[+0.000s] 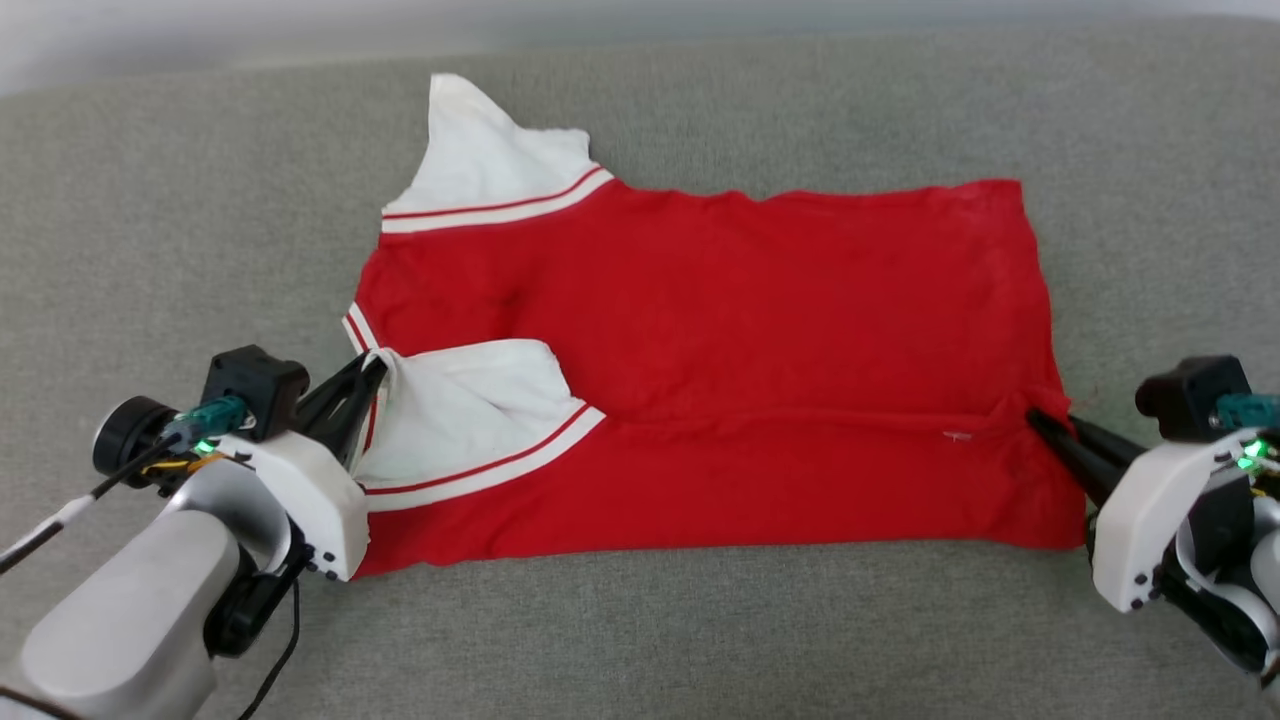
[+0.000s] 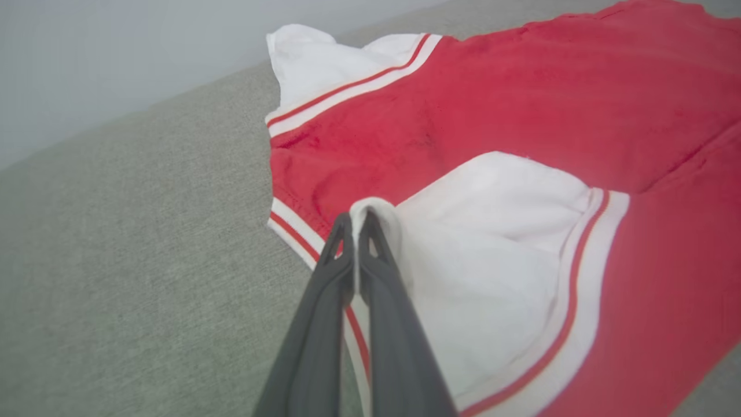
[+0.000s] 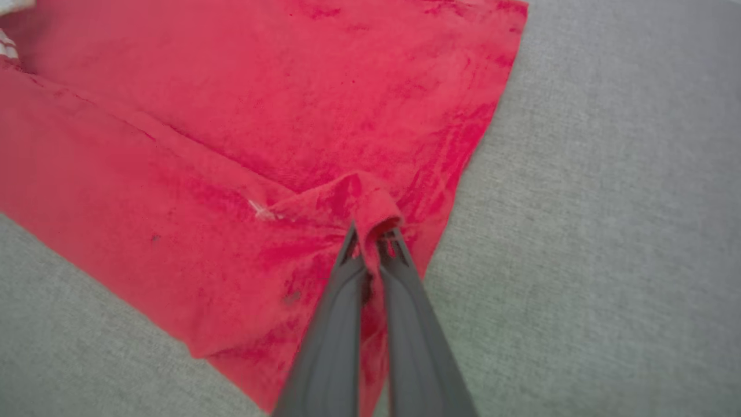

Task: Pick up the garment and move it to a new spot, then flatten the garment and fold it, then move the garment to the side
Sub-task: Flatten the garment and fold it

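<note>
With left gripper pinching the shirt's sleeve and right gripper its hem, best lower both together, keeping the fold taut.

One garment, one left end effector, one right end effector, one grey surface.

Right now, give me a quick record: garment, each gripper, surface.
garment: red, lying flat, near side folded over itself
left gripper: shut on the white near sleeve
right gripper: shut on the garment's red hem edge
far sleeve: white, spread out, free
surface: grey fabric cushion
</note>
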Robot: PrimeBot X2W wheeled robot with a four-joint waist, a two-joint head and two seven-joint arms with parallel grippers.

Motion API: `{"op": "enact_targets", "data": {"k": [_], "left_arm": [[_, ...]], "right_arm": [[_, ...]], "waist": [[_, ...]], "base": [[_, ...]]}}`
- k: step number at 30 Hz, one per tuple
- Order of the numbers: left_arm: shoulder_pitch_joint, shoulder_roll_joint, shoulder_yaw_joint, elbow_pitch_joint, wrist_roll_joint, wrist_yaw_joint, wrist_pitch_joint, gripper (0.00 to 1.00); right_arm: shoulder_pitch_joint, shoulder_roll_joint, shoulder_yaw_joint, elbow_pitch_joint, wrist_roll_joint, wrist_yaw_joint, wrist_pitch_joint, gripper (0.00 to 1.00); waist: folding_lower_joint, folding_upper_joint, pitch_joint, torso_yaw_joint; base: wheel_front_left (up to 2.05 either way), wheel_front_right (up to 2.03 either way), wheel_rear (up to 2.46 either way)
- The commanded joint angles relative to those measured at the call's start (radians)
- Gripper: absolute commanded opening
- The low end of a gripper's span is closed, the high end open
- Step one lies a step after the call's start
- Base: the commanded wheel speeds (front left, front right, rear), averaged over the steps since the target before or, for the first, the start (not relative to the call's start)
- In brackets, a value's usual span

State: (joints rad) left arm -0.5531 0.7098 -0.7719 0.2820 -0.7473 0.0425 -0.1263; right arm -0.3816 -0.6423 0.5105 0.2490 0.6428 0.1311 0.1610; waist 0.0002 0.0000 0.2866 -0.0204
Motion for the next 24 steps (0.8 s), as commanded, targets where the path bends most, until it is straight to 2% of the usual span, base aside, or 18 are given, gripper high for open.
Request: {"op": "enact_targets", "data": {"k": [1, 6, 13, 14, 15, 16, 21, 24], "left_arm": [[-0.029, -0.019, -0.013, 0.039, 0.009, -0.023, 0.001, 0.00], [-0.069, -0.067, -0.040, 0.155, 0.013, -0.068, 0.007, 0.00], [-0.075, -0.112, -0.070, 0.258, 0.011, -0.099, 0.003, 0.00], [-0.076, -0.113, -0.071, 0.271, 0.011, -0.101, -0.001, 0.32], [-0.079, -0.114, -0.075, 0.282, 0.017, -0.101, -0.002, 1.00], [-0.083, -0.115, -0.076, 0.287, 0.021, -0.099, -0.004, 1.00], [-0.113, -0.104, -0.074, 0.286, 0.030, -0.099, -0.007, 1.00], [-0.119, -0.091, -0.074, 0.257, 0.015, -0.105, 0.032, 1.00]], "right_arm": [[-0.039, 0.011, 0.010, 0.018, -0.007, -0.001, 0.003, 0.00], [-0.085, 0.026, 0.054, 0.085, -0.010, -0.001, 0.025, 0.00], [-0.099, 0.034, 0.104, 0.139, 0.014, -0.001, 0.025, 0.00], [-0.100, 0.035, 0.108, 0.144, 0.020, -0.001, 0.024, 0.07], [-0.103, 0.034, 0.112, 0.146, 0.021, -0.001, 0.019, 0.41], [-0.104, 0.034, 0.114, 0.146, 0.022, -0.001, 0.014, 1.00], [-0.090, 0.028, 0.103, 0.129, 0.025, -0.001, -0.028, 1.00], [-0.071, 0.023, 0.096, 0.115, 0.025, -0.001, -0.043, 1.00]], "waist": [[-0.0002, 0.0000, 0.045, 0.000], [-0.0002, 0.0000, 0.070, 0.005], [-0.0002, 0.0000, 0.047, 0.004], [-0.0002, 0.0000, 0.039, 0.004], [-0.0002, 0.0000, 0.030, 0.005], [-0.0002, 0.0000, 0.020, 0.006], [-0.0002, 0.0000, -0.037, 0.023], [-0.0002, 0.0000, -0.070, 0.036]], "base": [[0.00, 0.00, 0.00], [0.00, 0.00, 0.00], [0.00, 0.00, 0.00], [0.00, 0.00, 0.00], [0.00, 0.00, 0.00], [0.00, 0.00, 0.00], [0.00, 0.00, 0.00], [0.00, 0.00, 0.00]]}}
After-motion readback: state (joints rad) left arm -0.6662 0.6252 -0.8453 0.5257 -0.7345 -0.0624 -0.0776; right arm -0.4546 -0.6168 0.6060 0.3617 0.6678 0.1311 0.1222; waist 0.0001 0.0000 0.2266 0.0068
